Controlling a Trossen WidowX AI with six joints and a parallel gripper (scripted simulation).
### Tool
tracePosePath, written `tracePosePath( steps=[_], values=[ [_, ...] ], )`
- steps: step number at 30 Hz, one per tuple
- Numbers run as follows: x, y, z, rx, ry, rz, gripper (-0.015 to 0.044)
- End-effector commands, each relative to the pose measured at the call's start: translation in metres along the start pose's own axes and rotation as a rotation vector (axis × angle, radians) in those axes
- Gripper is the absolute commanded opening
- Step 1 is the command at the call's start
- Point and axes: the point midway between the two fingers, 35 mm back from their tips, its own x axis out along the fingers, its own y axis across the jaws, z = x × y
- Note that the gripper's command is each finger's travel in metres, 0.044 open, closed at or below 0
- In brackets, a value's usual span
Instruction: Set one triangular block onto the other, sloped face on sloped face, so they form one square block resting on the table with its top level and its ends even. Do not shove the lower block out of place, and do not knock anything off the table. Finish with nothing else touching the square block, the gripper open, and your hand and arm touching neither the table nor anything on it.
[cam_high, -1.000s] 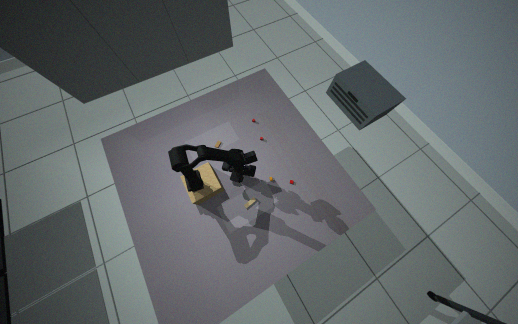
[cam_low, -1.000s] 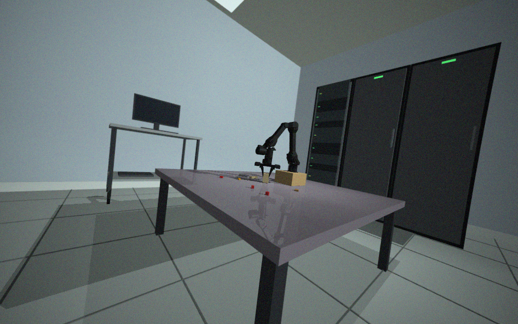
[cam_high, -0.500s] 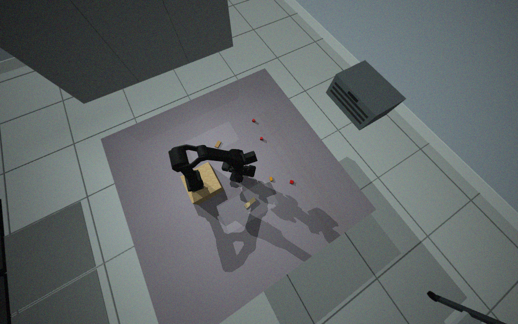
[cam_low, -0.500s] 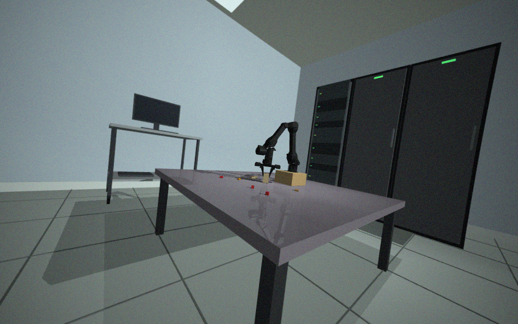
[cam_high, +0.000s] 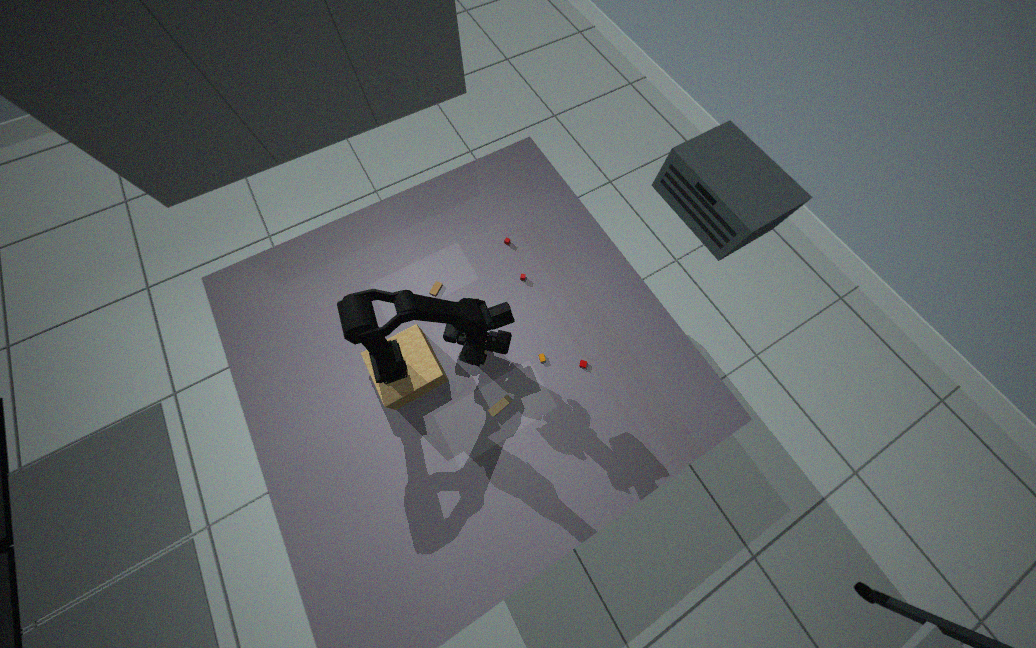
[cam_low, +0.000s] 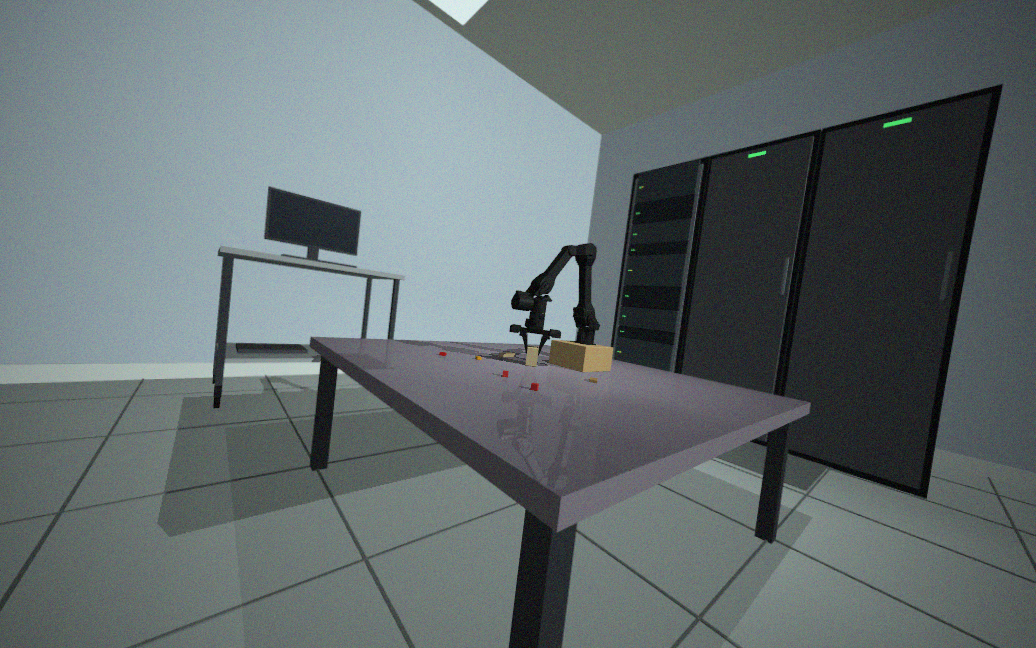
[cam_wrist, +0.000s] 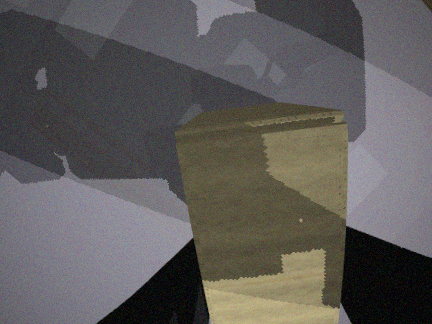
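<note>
My gripper (cam_low: 534, 348) (cam_wrist: 261, 236) is shut on a tan wooden triangular block (cam_wrist: 230, 200), whose broad flat face fills the lower middle of the wrist view. The other triangular block (cam_wrist: 272, 108) shows as a narrow strip just beyond the held block's far edge, lower down. It is mostly hidden by the held block, so I cannot tell whether the two touch or whether their ends are even. In the exterior view a tall tan shape stands below the fingers, too small to separate into two blocks. The arm hides this spot in the top view.
A large wooden box (cam_high: 422, 365) (cam_low: 569, 356) is close to the arm's base. Flat tan pieces (cam_high: 436, 288) (cam_high: 499, 406) lie on the table (cam_high: 320, 473). Red cubes (cam_high: 522, 277) (cam_high: 582, 364) (cam_low: 534, 386) and a yellow piece (cam_high: 542, 358) (cam_low: 479, 357) lie farther out.
</note>
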Motion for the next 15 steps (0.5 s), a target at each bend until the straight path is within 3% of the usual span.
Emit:
tracePosePath(
  steps=[1,15],
  values=[
    [0.0013,-0.0011,0.0009,-0.004,-0.003,-0.003,0.0],
    [0.0033,-0.0012,0.0017,-0.004,-0.004,-0.001,0.0]
  ],
)
